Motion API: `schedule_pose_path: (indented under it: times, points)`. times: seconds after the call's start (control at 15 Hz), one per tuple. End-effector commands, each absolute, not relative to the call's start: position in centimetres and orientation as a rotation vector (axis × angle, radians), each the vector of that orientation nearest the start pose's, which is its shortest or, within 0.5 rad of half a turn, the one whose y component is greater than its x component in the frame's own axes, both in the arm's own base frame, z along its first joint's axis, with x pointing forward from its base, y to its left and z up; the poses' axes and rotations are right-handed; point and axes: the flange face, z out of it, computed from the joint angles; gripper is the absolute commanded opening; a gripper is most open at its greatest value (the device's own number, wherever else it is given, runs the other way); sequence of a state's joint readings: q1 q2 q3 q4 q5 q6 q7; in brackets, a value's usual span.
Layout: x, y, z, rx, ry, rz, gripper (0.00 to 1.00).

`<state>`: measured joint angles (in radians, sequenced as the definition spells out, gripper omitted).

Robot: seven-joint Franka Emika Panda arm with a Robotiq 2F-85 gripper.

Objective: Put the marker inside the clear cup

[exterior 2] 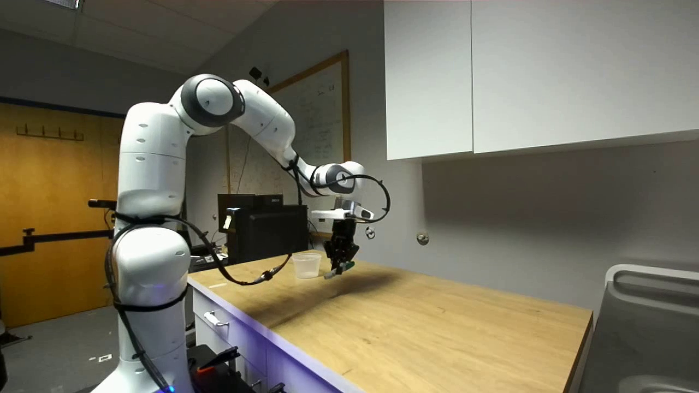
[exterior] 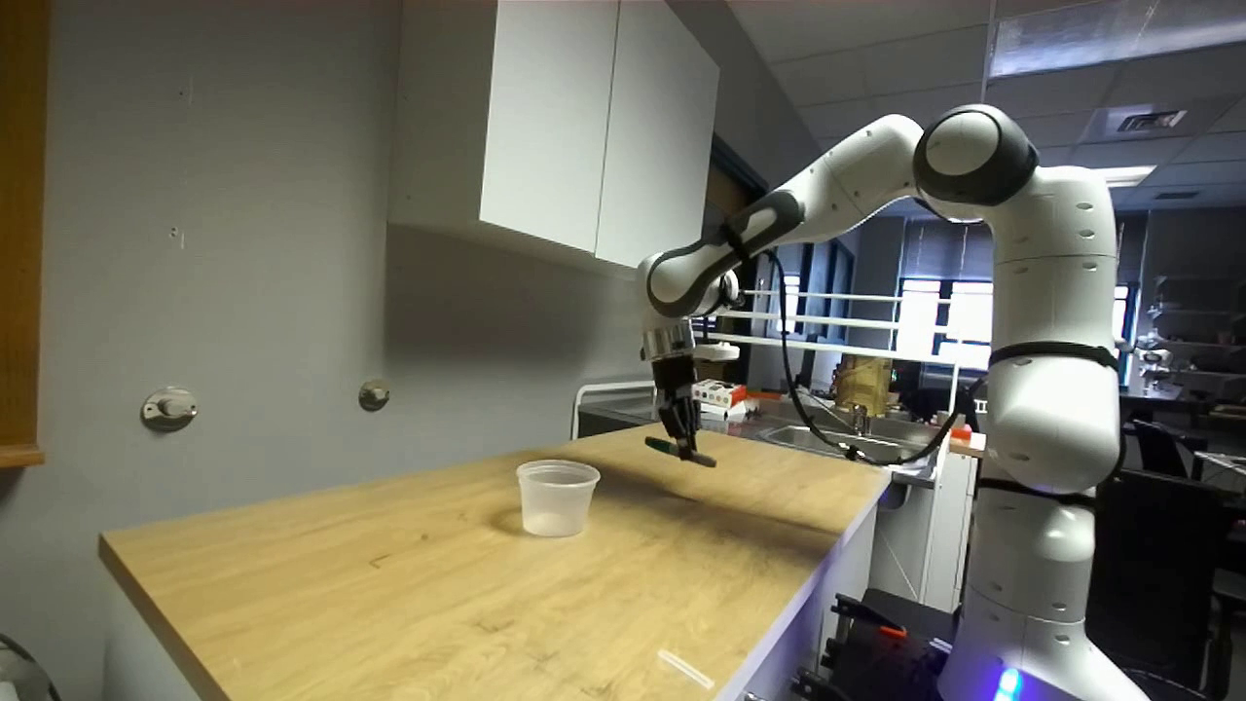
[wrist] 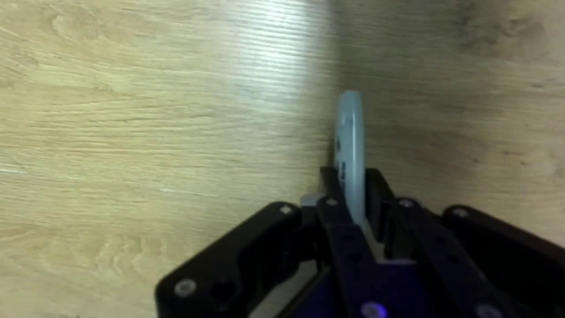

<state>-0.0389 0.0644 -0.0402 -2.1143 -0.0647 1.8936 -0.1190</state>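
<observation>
right of centre in the wrist view, we see unreadable lettering on the marker; the gripper is clamped on it above the counter. in an exterior view, upper middle, a whiteboard bears illegible writing. in an exterior view, below centre, the clear cup stands upright, left of the marker, a red-and-white box farther right.

White rounded arm, dark grey joint rings, black cable, black end effector, silver screws

2 exterior views share arm and counter from opposite ends — the wrist view looks close, seemingly straight down.
</observation>
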Motion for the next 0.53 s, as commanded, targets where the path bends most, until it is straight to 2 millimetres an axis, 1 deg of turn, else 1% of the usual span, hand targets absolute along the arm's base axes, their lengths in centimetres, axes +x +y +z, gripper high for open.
schedule_pose_path:
  times: [0.0,0.2,0.33,0.47]
  points:
    - [51.2,-0.7,41.7,-3.168,0.156,0.292,0.08]
    - [51.4,2.8,44.7,-3.175,0.369,0.150,0.08]
    - [51.8,5.2,46.0,-3.168,0.501,0.032,0.08]
    - [52.7,7.6,46.5,-3.152,0.625,-0.094,0.07]
